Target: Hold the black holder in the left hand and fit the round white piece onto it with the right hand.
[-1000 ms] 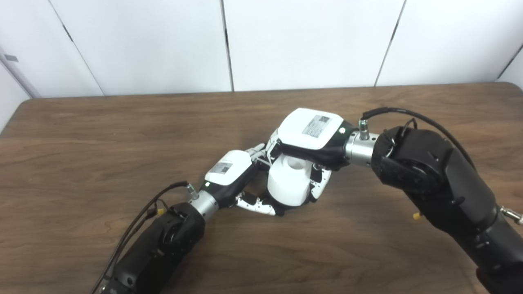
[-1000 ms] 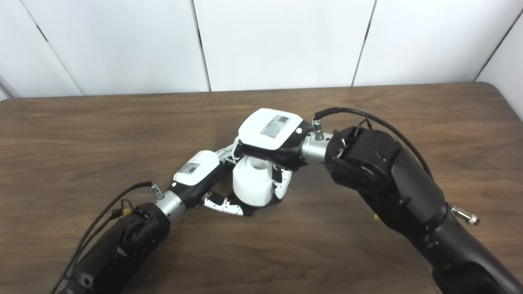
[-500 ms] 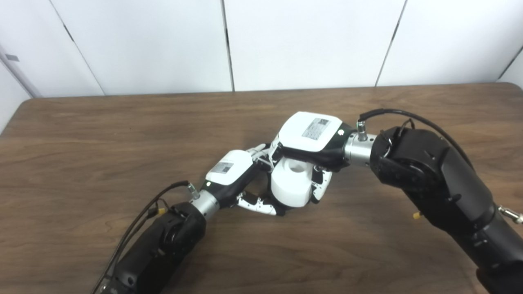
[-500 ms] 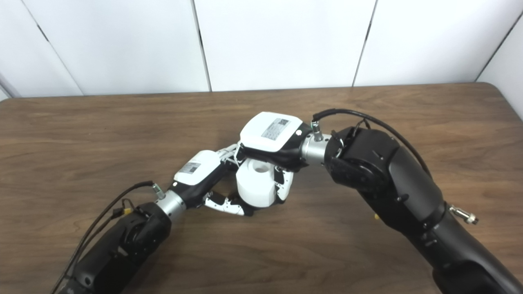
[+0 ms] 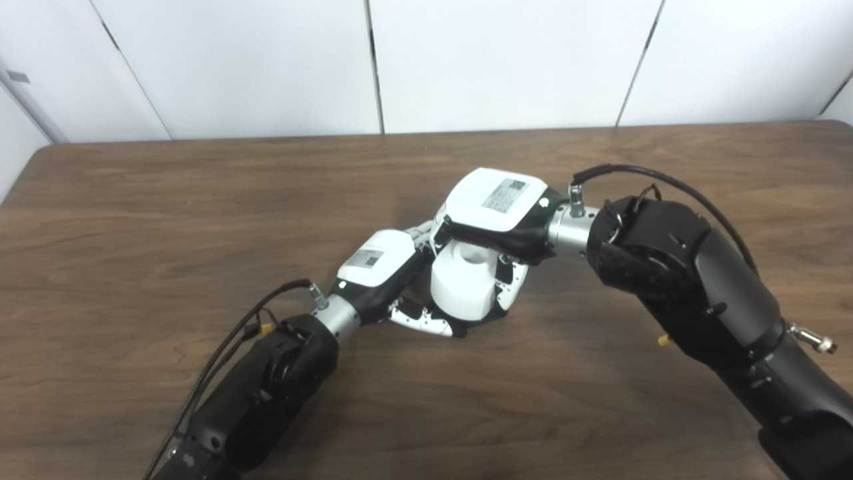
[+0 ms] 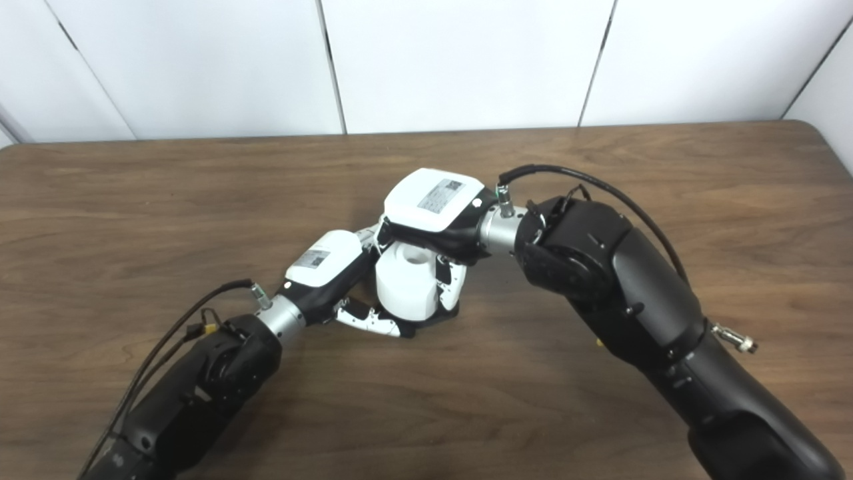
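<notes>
The round white piece [image 5: 463, 288], a squat cylinder with a hollow in its top, stands upright at the middle of the table. My right hand [image 5: 494, 203] covers it from above and behind, with fingers [image 5: 508, 288] down its right side, shut on it. My left hand [image 5: 377, 261] reaches in from the lower left, its thumb [image 5: 426, 324] and fingers curled round the base under the white piece. The black holder [image 6: 430, 323] shows only as a dark edge below the white piece; the rest is hidden.
The brown wooden table [image 5: 166, 220] runs to a white panelled wall at the back. My two black forearms [image 5: 680, 280] cross the near half of the table from the bottom corners. Cables loop off both wrists.
The whole picture has shifted up a little, so the camera moved. My right hand and the white piece have sunk slightly towards my left hand. Both holds are unchanged.
</notes>
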